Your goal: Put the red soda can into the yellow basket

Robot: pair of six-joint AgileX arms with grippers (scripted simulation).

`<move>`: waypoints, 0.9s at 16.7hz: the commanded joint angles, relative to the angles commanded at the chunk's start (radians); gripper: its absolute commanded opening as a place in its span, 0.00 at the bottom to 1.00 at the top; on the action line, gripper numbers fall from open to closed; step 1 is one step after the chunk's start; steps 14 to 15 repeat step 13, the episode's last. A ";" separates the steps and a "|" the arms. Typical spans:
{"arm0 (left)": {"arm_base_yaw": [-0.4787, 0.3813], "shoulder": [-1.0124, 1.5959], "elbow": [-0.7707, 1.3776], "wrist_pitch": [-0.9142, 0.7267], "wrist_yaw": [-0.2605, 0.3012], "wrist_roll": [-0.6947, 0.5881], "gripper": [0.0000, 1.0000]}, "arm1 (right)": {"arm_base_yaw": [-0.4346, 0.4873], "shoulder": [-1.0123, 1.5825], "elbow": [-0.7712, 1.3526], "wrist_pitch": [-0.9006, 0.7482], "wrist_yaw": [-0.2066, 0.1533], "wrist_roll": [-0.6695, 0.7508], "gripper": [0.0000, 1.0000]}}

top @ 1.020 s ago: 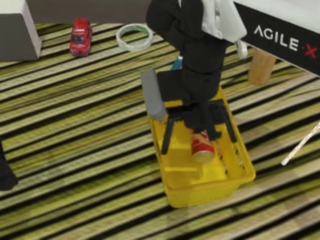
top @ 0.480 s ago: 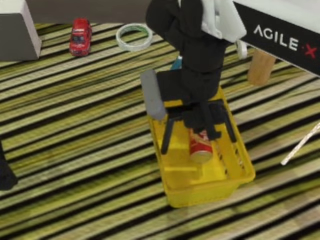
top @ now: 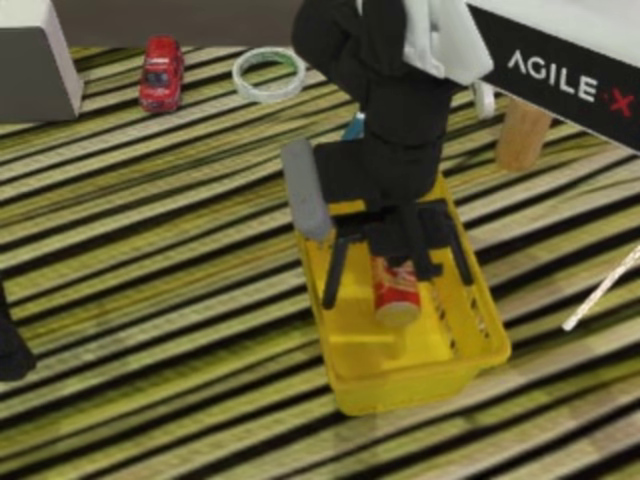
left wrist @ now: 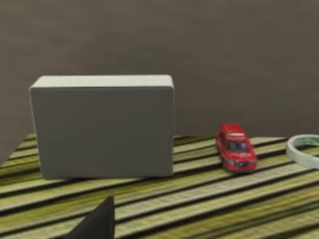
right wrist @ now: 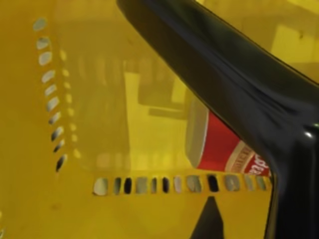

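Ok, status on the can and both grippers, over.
Right gripper open, having let go of red metal soda can, tilted inside yellow plastic slotted basket. Left arm parked at table's left edge. Basket's black handle beside the can.

The red soda can (top: pixel 396 291), cream logo on its side and silver end showing, is tilted inside the yellow basket (top: pixel 480 356), lying on its floor. The basket, rectangular with slotted walls and a black handle across it, sits on the striped worktop, right of centre toward the near edge.
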 joint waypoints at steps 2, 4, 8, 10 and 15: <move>0.000 0.000 0.000 0.000 0.000 0.000 1.00 | 0.000 0.000 0.000 0.000 0.000 0.000 0.00; 0.000 0.000 0.000 0.000 0.000 0.000 1.00 | -0.001 0.001 0.001 0.000 0.000 0.001 0.00; 0.000 0.000 0.000 0.000 0.000 0.000 1.00 | -0.012 -0.009 0.063 -0.073 0.000 -0.015 0.00; 0.000 0.000 0.000 0.000 0.000 0.000 1.00 | -0.021 -0.020 0.115 -0.140 0.000 -0.028 0.00; 0.000 0.000 0.000 0.000 0.000 0.000 1.00 | -0.029 -0.029 0.152 -0.181 0.000 -0.037 0.00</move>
